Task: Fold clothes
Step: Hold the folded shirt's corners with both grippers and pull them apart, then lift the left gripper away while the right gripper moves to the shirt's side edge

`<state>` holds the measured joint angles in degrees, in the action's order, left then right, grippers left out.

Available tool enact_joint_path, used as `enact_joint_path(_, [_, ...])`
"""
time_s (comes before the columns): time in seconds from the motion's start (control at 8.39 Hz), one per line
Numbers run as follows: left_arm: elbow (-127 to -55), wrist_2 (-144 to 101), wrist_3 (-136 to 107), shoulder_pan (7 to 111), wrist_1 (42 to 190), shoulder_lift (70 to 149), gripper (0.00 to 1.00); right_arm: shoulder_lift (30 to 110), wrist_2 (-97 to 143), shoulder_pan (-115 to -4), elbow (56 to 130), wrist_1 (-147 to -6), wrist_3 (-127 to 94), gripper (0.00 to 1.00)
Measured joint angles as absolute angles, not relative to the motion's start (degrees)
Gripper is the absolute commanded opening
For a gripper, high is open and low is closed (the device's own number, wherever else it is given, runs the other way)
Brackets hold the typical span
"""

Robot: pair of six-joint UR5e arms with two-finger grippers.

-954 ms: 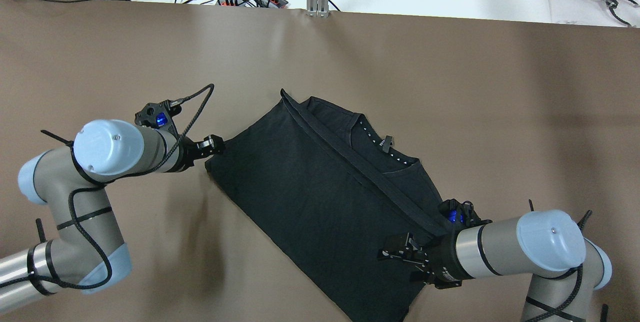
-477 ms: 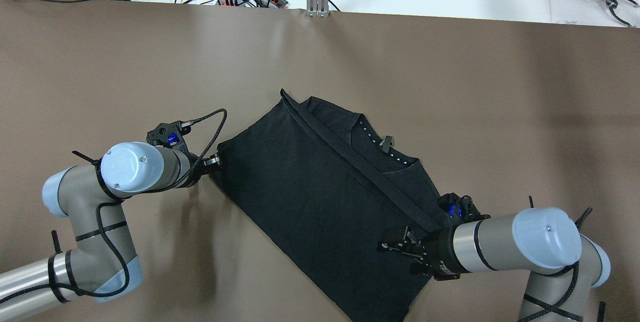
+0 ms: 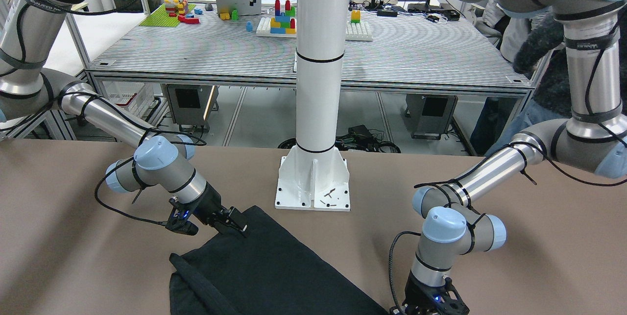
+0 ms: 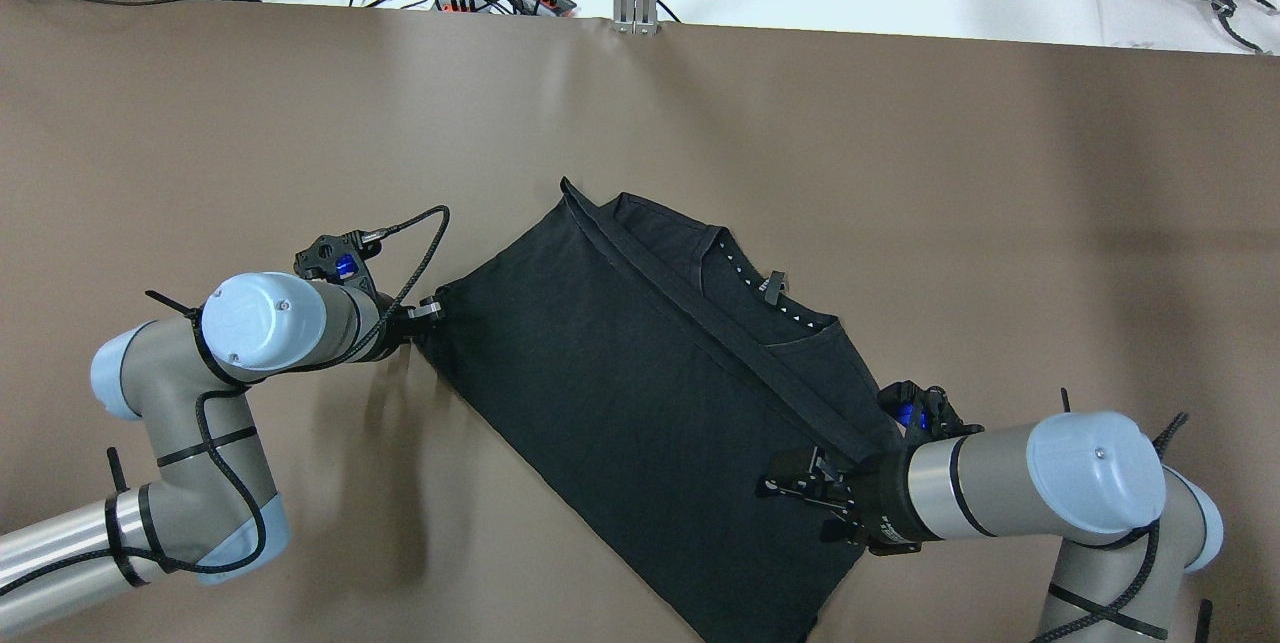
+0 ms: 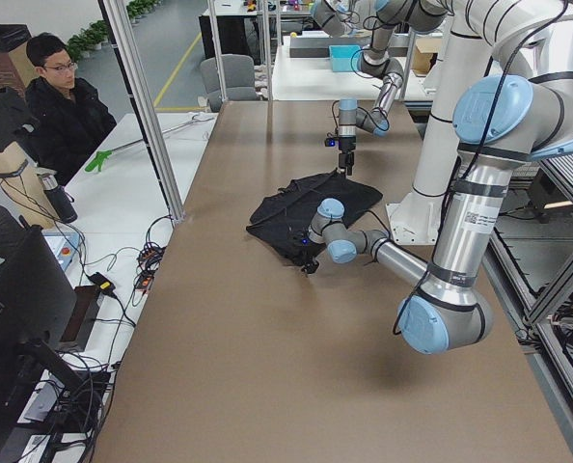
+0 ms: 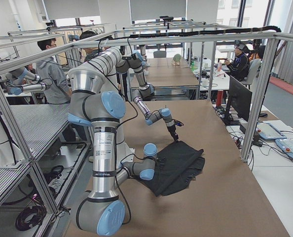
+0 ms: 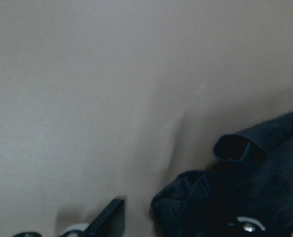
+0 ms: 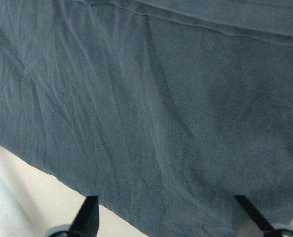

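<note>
The brown table is bare along its whole far edge and out to both ends, so there is wide room around the work. The white pillar stands at the robot's side of the table, its base near the cloth but apart from it.

The clothes, a black garment, lie flat and slantwise on the near middle of the table. One long edge runs from the left arm's end down towards the bottom of the overhead view, where the near corner passes out of sight. A hemmed band crosses it on the diagonal, and the collar part shows beyond the band on the far side.

The right gripper hangs over the cloth just inside its right-hand edge. In its wrist view both fingers stand wide apart with nothing between them; whether they touch the fabric I cannot tell.

The left gripper sits at the cloth's left corner. Its wrist view shows one finger clear over bare table and a bunched fold of cloth covering the other side, so the jaws stand apart and are not closed on the corner.
</note>
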<state>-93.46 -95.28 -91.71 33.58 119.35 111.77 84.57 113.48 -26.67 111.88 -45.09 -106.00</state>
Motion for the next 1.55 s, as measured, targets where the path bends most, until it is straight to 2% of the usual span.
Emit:
enact_joint_path(0.6, [-96.0, -99.1, -90.7, 36.8, 118.7, 111.4, 0.0, 84.6, 112.4, -26.7, 111.9, -45.1, -106.0, 0.95])
enact_joint_path(0.83, [-94.3, -101.2, -86.5, 40.8, 118.6, 112.3, 0.0, 84.6, 110.3, -26.9, 112.0, -45.1, -106.0, 0.95])
enact_joint_path(1.07, [-84.3, -104.2, -82.3, 46.1, 119.0, 119.7, 0.0, 84.6, 109.4, -27.2, 111.9, -45.2, -106.0, 0.95])
enact_joint_path(1.55, [-45.8, -105.7, -79.3, 51.7, 128.7, 147.7, 0.0, 84.5, 109.1, -28.2, 111.9, -46.9, -105.9, 0.95])
